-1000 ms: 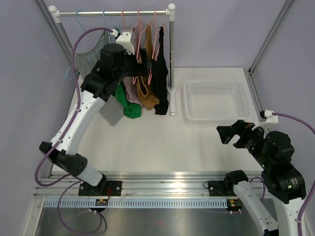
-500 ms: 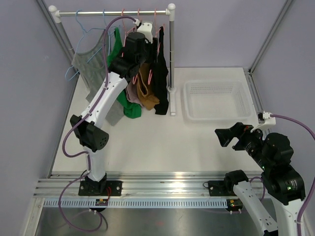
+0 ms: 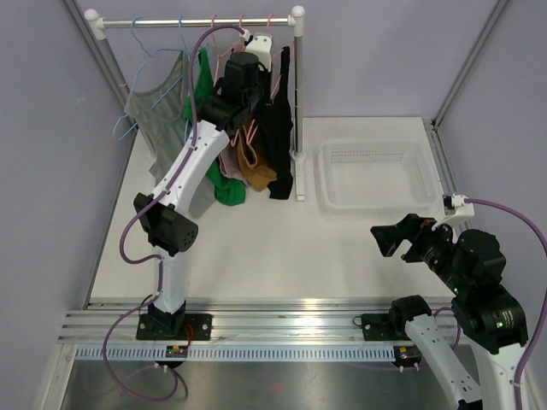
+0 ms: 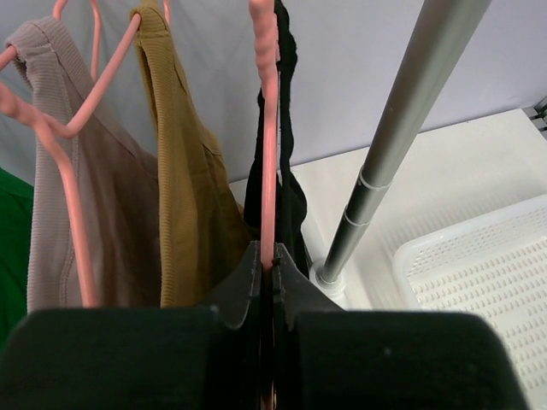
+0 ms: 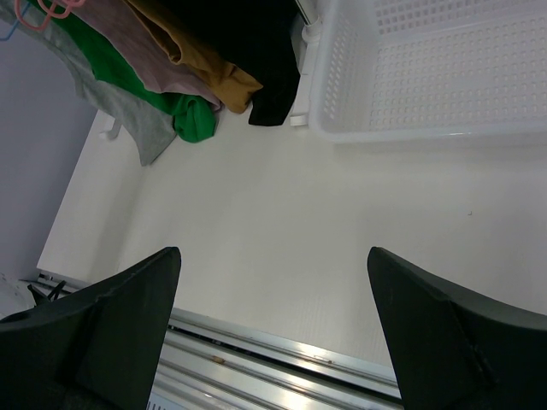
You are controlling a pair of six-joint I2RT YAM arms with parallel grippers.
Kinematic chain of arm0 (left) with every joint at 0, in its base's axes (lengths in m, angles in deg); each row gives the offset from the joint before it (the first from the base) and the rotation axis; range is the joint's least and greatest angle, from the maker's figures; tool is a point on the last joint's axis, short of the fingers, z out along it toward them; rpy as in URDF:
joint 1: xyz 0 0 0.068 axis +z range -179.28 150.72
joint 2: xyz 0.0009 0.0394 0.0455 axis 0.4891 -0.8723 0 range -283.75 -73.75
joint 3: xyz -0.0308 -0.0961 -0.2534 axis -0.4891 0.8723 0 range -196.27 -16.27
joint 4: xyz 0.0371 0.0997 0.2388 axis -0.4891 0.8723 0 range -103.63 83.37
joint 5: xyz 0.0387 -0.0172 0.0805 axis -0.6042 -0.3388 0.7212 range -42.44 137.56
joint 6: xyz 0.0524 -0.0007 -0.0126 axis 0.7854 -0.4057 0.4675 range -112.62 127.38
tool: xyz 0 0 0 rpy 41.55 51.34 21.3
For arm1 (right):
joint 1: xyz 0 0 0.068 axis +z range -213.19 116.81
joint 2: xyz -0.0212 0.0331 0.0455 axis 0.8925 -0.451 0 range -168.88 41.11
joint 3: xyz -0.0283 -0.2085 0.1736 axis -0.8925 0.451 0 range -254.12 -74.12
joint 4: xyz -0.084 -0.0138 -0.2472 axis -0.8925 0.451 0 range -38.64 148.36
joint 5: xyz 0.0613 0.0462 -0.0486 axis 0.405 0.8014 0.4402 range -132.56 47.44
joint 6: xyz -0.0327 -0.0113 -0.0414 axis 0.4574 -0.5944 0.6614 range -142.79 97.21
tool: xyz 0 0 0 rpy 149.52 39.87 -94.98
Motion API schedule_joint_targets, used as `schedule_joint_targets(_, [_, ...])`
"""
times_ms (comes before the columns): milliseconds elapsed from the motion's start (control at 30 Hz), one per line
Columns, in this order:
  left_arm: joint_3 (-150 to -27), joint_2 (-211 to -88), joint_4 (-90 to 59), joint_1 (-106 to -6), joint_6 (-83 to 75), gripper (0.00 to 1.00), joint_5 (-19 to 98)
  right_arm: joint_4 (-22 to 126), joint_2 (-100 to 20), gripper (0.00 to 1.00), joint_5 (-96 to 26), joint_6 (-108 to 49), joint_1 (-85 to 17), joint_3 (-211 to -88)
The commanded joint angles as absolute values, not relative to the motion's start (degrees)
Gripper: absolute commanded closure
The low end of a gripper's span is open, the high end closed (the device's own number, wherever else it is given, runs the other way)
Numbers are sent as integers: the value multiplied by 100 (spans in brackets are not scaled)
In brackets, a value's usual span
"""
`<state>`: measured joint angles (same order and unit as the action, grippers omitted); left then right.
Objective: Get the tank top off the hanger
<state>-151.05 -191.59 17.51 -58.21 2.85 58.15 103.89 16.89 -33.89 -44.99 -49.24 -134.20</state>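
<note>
Several tank tops hang on hangers from a rail [image 3: 171, 22]. The rightmost is a black tank top [image 3: 278, 145] on a pink hanger [image 4: 267, 128]. My left gripper [image 4: 266, 249] is up at the rail, shut on the lower run of that pink hanger, with the black tank top [image 4: 292, 205] draped just behind the jaws. In the top view the left gripper [image 3: 265, 79] sits against the black top's shoulder. My right gripper [image 3: 386, 239] hovers high over the table at the front right, open and holding nothing [image 5: 273, 265].
Left of the gripped hanger hang a mustard top [image 4: 184, 196], a taupe top [image 4: 102, 222], a green top [image 3: 201, 85] and a grey top [image 3: 158, 115]. The rack's upright post [image 4: 393, 137] stands just right of the jaws. A white basket [image 3: 376, 175] lies right of the rack.
My left arm reached back and slightly right from in front of the mustard top to the black top's pink hanger, and its jaws shut on that hanger. The right arm barely moved.
</note>
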Motion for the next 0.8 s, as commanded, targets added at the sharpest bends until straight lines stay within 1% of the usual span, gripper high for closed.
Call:
schedule_joint_targets(0, [-15417,-19056,1546,-5872,202,100,5898,10251,1624,2,-3280,-4415,-4887,-13433])
schedule_joint_targets(300, [-15487,-18326,1432,-5899,-123,100,5951,10172,1607,2,-3210,-4512,-4887,-13459])
schedule_joint_targets(500, [-15339,-17992,1730,-5916,-307,100,5881,10215,1598,2,-3192,-4521,-4878,-13599])
schedule_joint_targets(567, [-15058,-17800,1845,-5960,-395,100,5968,10242,1598,2,-3228,-4512,-4887,-13635])
schedule_joint_targets(633, [-14472,-17369,1784,-5995,-579,100,5995,10251,1598,2,-3245,-4512,-4887,-13705])
schedule_joint_targets(767, [-13810,-16710,1967,-6074,-931,100,5908,10295,1537,2,-3236,-4512,-4886,-13828])
